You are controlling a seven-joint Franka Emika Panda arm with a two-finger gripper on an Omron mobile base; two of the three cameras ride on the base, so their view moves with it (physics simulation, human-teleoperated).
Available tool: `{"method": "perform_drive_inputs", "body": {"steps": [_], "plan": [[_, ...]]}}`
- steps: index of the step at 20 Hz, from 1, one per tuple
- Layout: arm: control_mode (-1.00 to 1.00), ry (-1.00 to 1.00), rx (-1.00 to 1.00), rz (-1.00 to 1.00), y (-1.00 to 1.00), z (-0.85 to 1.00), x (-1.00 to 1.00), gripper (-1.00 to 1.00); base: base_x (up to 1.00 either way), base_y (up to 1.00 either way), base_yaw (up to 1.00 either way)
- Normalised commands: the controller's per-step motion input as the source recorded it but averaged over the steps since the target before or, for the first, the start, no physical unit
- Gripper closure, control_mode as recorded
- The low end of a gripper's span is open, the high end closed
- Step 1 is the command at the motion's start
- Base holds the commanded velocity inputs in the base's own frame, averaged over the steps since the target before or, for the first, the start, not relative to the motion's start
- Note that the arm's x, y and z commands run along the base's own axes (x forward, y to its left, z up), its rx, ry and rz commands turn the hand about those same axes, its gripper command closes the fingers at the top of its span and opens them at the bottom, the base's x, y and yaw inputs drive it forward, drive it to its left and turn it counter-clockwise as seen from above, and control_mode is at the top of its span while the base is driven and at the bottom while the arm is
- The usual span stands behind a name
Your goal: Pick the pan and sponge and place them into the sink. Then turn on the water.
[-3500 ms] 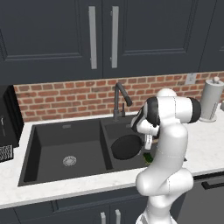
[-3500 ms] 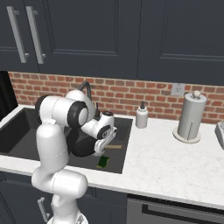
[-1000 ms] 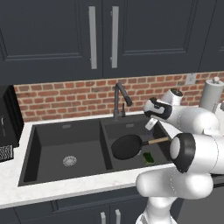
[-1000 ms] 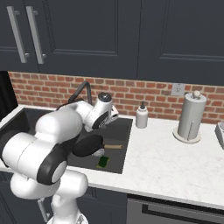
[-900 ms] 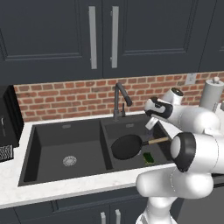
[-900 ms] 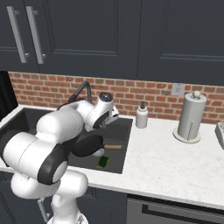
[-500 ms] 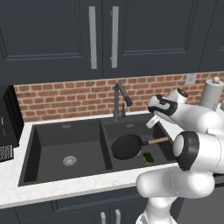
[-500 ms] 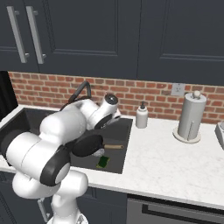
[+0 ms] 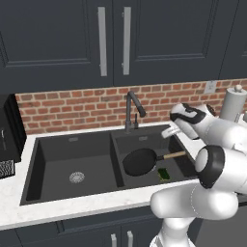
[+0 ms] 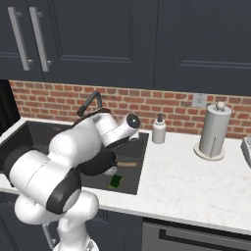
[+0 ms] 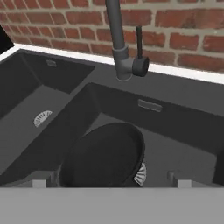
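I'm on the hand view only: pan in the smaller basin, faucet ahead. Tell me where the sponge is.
Observer: The sponge lies in the same basin of the sink, on the floor beside the pan, under its handle.
Operator: Confirm no water runs.
Observer: No stream falls from the faucet spout in the left base view.
Operator: Report what stands right of the sink.
Observer: A soap dispenser by the brick wall, then a paper towel holder farther along the counter.
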Motion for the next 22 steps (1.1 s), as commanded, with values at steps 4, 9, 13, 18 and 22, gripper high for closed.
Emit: {"method": "perform_drive_inputs", "body": {"steps": [4,9,13,18,22], "plan": [[-1.0,0.0,0.23,-0.21,0.01,0.01,0.04,-1.0,0.0,0.0,0.0],[-1.0,0.0,0.21,-0.19,0.01,0.01,0.18,-1.0,0.0,0.0,0.0],[-1.0,0.0,0.15,-0.16,0.1,0.0,0.26,-1.0,0.0,0.0,0.0],[-1.0,0.0,0.08,-0.13,0.09,0.0,0.3,-1.0,0.0,0.0,0.0],[-1.0,0.0,0.05,0.0,0.1,0.0,0.32,-1.0,0.0,0.0,0.0]]}}
